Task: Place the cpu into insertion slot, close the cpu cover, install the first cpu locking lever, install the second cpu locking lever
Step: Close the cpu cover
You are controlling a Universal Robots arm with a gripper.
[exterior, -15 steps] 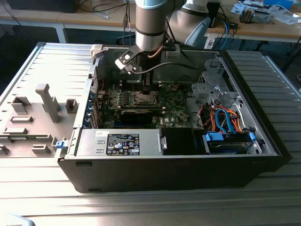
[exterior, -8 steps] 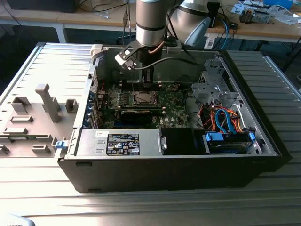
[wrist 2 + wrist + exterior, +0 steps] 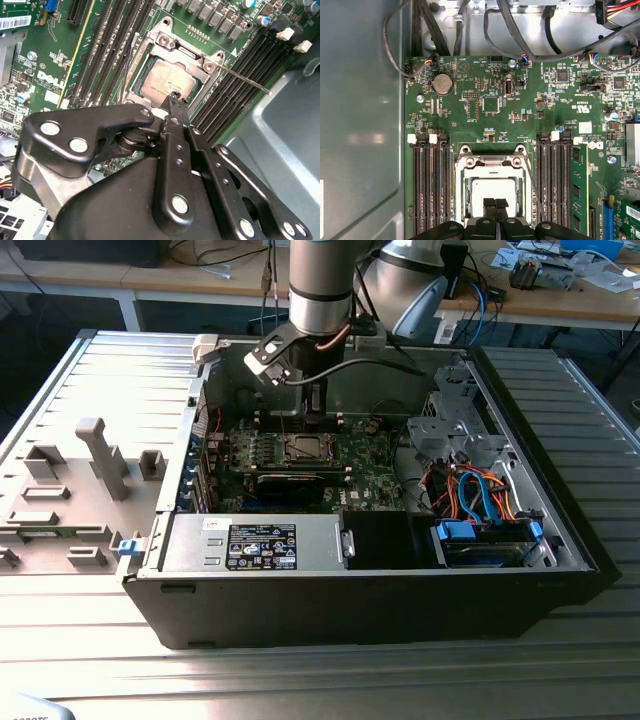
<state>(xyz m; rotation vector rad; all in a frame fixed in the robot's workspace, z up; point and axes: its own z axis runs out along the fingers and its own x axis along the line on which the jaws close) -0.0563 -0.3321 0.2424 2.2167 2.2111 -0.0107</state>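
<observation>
The cpu (image 3: 494, 189) lies flat in the insertion slot (image 3: 304, 449). Its dull grey top shows through the cut-out of the cpu cover (image 3: 490, 167), which lies down over the slot rather than standing up on its hinge. The gripper (image 3: 495, 204) hangs right above the slot, over the cover's edge. Its two black fingers (image 3: 488, 206) are pressed together with nothing visible between them. In the second wrist view the joined tips sit at the rim of the cover; whether they touch the metal I cannot tell.

A thin metal lever (image 3: 245, 80) runs out from one corner of the slot and slants across the black memory slots (image 3: 235, 95) beside it, its free end out over them. A second thin lever (image 3: 131, 60) runs along the opposite side of the slot, close against the cover. Banks of memory slots flank the slot on both sides, all on the green motherboard (image 3: 485, 100).

In the exterior view the slot sits near the middle of that board inside an open computer case (image 3: 560, 470), and the arm (image 3: 320, 285) reaches down to it from above.
</observation>
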